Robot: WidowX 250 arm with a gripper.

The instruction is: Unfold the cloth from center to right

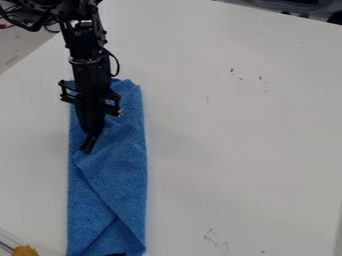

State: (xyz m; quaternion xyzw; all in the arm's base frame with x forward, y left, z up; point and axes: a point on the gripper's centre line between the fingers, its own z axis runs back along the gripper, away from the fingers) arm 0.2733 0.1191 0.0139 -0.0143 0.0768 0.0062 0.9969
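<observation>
Blue cloth (117, 172) beneath the hand (87, 145)

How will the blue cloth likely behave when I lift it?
The cloth will probably droop, as its soft wrinkles suggest floppy fabric. It should be light, since its layers look thin. The folded flap might drag the layer under it, because they lie together.

Blue cloth (107, 185), cropped at bottom
</observation>
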